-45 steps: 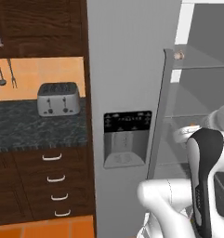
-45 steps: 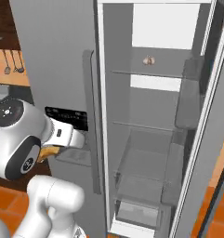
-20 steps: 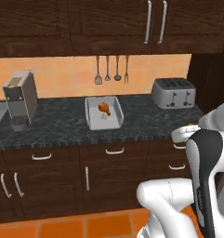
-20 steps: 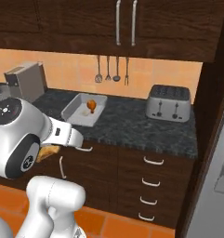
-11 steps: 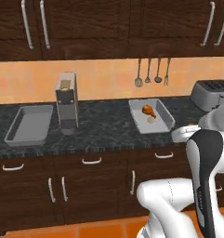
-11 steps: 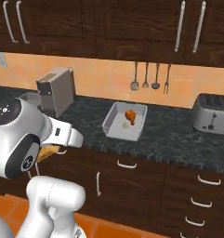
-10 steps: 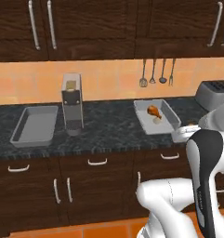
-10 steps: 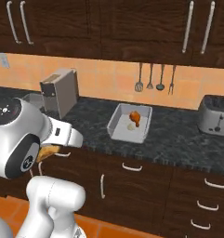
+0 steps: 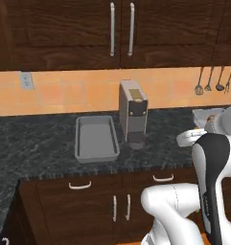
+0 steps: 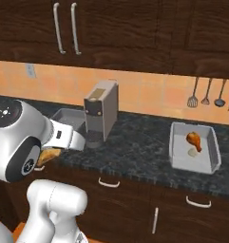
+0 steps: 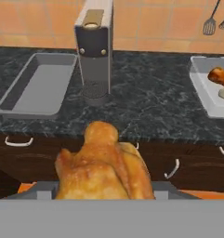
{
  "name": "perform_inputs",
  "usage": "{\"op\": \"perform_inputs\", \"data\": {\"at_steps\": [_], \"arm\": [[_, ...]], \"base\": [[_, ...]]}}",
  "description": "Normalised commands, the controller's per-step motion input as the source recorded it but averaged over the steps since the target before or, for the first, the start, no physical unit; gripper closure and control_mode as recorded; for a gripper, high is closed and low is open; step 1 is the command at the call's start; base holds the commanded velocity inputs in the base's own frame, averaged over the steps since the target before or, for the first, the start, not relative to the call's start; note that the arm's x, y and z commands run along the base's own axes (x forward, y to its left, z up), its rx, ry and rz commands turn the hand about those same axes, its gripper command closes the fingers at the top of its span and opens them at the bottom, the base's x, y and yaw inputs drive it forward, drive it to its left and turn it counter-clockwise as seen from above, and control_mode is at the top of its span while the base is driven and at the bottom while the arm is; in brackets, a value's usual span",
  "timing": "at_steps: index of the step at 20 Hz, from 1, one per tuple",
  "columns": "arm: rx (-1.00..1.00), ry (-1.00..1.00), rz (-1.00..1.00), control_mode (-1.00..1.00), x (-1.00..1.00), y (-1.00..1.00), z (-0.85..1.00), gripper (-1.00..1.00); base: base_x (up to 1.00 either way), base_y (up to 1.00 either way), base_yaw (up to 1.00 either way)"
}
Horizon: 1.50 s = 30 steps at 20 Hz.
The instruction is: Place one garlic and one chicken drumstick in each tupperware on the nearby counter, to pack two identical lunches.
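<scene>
Since a moment ago the whole picture has slid sideways, so the base has driven along the bench; the toaster has slipped out of sight, and an empty tupperware now sits near the middle of the left base view. That grey box lies flat on the dark bench, just beside a tall grey coffee machine.

On the other side of the machine sits a second tupperware. Inside it lie a chicken drumstick and a small pale garlic, close together.

The claw hangs in front of the bench, higher than the bench top. It is clamped on another golden-brown held drumstick, which fills the lower middle of the hand view and hides the finger tips. In the right base view a bit of the orange meat peeks out under the white arm.

Silver spoons and spatulas hang on the orange wall behind the full box. Dark cupboards with long silver handles hang above.
</scene>
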Motion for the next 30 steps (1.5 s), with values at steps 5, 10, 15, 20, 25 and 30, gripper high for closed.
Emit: {"op": "perform_inputs", "data": {"at_steps": [5, 10, 15, 20, 25, 30], "arm": [[0.00, 0.00, 0.00, 1.00, 0.00, 0.00, 0.00, 1.00], [0.00, 0.00, 0.00, 1.00, 0.00, 0.00, 0.00, 1.00], [-0.09, 0.09, 0.00, -1.00, 0.46, 0.10, -0.71, 1.00], [-0.03, 0.03, 0.01, -1.00, 0.90, -0.15, -0.99, 1.00], [-0.05, -0.01, 0.06, -1.00, 0.89, -0.07, -1.00, 1.00], [-0.06, -0.12, 0.05, -1.00, 0.51, 0.00, -0.90, 1.00]], "base": [[0.73, 1.00, -0.01], [0.89, 1.00, -0.03], [0.15, 0.18, 0.00], [0.00, 0.00, 0.00], [0.00, 0.00, 0.00], [0.00, 0.00, 0.00]]}}
